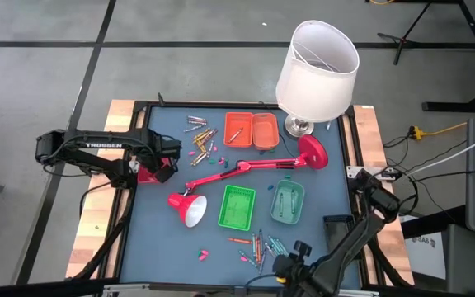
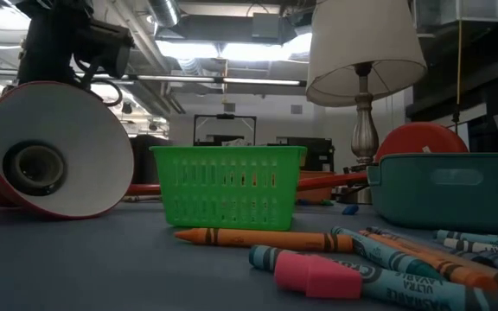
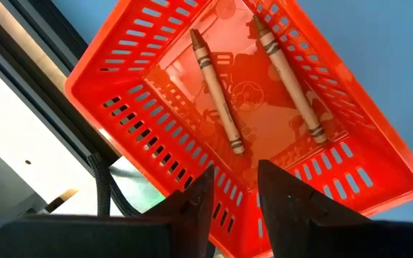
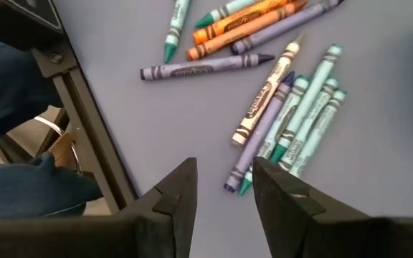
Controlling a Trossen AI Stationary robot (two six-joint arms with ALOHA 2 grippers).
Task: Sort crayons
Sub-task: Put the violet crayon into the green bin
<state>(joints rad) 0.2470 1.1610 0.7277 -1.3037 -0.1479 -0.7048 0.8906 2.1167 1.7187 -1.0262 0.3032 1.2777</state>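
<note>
Nearest the low camera: a pink eraser (image 2: 316, 275) lying against a teal crayon (image 2: 387, 278), with an orange crayon (image 2: 262, 238) just behind it, all at the desk's near edge. Behind them stand a green basket (image 2: 228, 186) and a teal bin (image 2: 446, 188).

Left gripper (image 3: 234, 188) hangs over a red basket (image 3: 120, 86) at the desk's left edge, fingers released, nothing between them. Two red-brown crayons (image 3: 217, 93) lie loose on the basket floor, well apart.

Right gripper (image 4: 224, 183) hovers over the near-edge pile, fingers parted and empty. Directly ahead: a purple crayon (image 4: 205, 66), a white-wrapped crayon (image 4: 265, 94) and several teal crayons (image 4: 314, 107) lying side by side, touching.

A second pile of crayons (image 1: 202, 136) sits toward the far left, beside an orange tray (image 1: 238, 128). The red desk lamp (image 1: 246, 169) lies across the middle of the desk (image 1: 163, 239).

Risks, as judged:
- Near pile is packed tight; closing on one stick may catch a neighbour and sort two colours together.
- Round wrappers could roll toward the near edge if nudged.
- The lamp arm lies between the two piles; a low carry might snag it.

Crayons look short, thin, paper-wrapped and pointed; most appear still unsorted.
</note>
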